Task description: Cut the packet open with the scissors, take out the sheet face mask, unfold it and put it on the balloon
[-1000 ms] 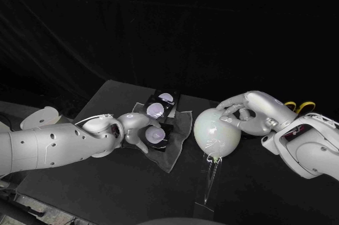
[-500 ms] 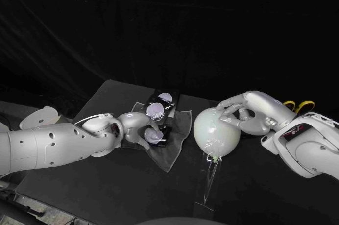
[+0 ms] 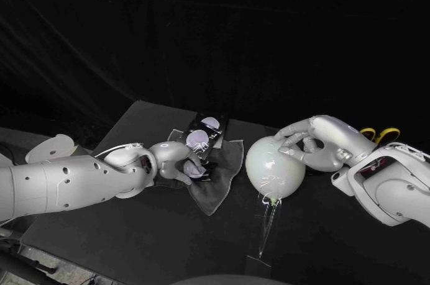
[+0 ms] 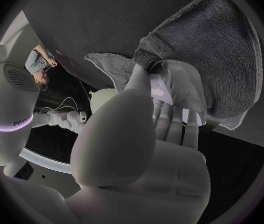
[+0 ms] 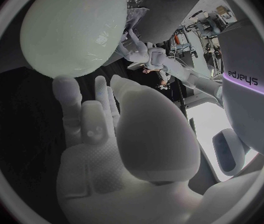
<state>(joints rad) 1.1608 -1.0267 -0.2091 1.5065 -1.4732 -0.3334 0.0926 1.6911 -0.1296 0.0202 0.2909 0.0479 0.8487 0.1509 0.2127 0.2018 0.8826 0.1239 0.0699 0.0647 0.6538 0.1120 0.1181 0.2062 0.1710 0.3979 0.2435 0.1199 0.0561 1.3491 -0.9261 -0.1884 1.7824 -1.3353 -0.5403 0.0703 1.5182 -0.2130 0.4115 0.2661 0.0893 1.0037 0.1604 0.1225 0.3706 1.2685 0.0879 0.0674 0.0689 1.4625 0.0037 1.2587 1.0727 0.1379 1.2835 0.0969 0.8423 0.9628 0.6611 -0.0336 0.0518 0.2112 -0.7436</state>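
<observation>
A dark packet (image 3: pixel 204 131) printed with pale circles lies on a grey cloth (image 3: pixel 219 185) at the table's middle. My left hand (image 3: pixel 174 159) sits on the packet's near end, and its fingers curl round the pale glossy part there. In the left wrist view the thumb and fingers of my left hand (image 4: pixel 138 149) pinch that pale glossy end of the packet (image 4: pixel 179 87) above the cloth (image 4: pixel 219 50). To the right, the pale balloon (image 3: pixel 271 167) is held from its far right side by my right hand (image 3: pixel 309 143). In the right wrist view the balloon (image 5: pixel 76 27) touches the fingers of my right hand (image 5: pixel 126 134).
Yellow-handled scissors (image 3: pixel 381 135) lie at the far right, behind my right arm. A thin clear stem (image 3: pixel 267 226) runs from the balloon's knot down to the black table (image 3: pixel 134 235).
My left hand's fingers have closed over the packet's near pale circle, which now shows far less. The right hand and the balloon have stayed put.
</observation>
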